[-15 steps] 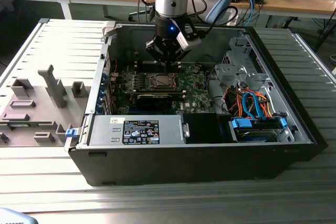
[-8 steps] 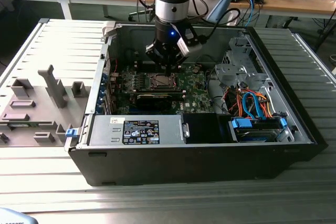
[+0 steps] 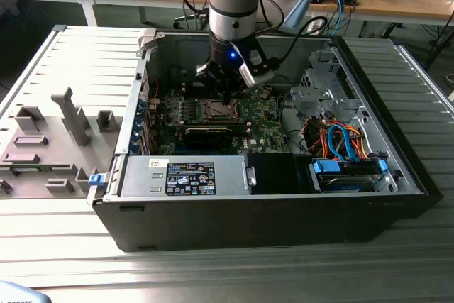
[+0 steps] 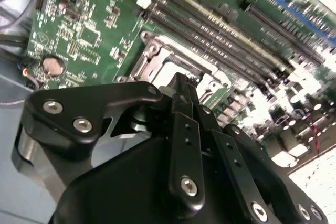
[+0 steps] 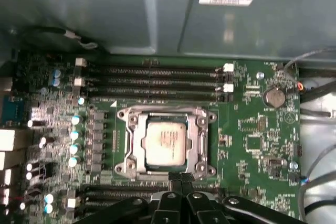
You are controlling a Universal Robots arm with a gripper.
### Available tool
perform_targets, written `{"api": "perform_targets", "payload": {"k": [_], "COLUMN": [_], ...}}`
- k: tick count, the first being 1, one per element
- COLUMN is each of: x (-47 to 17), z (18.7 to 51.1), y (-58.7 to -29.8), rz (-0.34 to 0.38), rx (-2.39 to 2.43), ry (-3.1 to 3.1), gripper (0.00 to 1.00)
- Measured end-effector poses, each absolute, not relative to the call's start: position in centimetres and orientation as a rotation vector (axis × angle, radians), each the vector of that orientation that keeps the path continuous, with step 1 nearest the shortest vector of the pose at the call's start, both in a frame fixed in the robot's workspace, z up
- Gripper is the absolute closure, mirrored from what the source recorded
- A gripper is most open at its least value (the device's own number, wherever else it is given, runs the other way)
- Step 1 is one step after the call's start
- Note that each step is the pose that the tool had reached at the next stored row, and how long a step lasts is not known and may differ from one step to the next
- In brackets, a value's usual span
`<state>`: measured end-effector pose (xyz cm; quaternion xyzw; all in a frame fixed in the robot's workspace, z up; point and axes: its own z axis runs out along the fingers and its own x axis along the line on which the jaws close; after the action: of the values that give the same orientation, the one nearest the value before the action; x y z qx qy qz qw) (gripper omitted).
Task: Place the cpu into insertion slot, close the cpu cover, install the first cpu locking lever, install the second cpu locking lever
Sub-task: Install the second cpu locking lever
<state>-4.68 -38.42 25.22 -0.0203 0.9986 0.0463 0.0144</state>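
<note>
Open space above the cpu cover point(image 5: 166, 141); memory slots point(image 5: 157, 82) alongside.

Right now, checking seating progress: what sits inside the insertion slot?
The cpu lies flat inside the insertion slot, with the cpu cover framing its silver top. The contacts beneath are hidden by the chip.

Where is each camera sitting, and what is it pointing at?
Exterior view: off the arm, looking down into the open computer case; the arm and gripper hang over the motherboard.
First wrist view: rides on the arm, looking straight at the motherboard; the cpu sits in the insertion slot, fingertips shut at the edge.
Second wrist view: rides on the arm, looking slantwise along the gripper's black fingers to the slot.
Both wrist views share the coin battery.
</note>
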Motion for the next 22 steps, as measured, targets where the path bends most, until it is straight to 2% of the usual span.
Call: {"api": "perform_targets", "payload": {"k": [6, 22], "x": [-5.3, -8.6], "z": [25.0, 23.0], "y": [-40.3, -40.8], "rz": [0.19, 0.245], "rx": [-0.062, -0.064], "ry": [3.106, 3.101], "gripper": [0.89, 0.89]}}
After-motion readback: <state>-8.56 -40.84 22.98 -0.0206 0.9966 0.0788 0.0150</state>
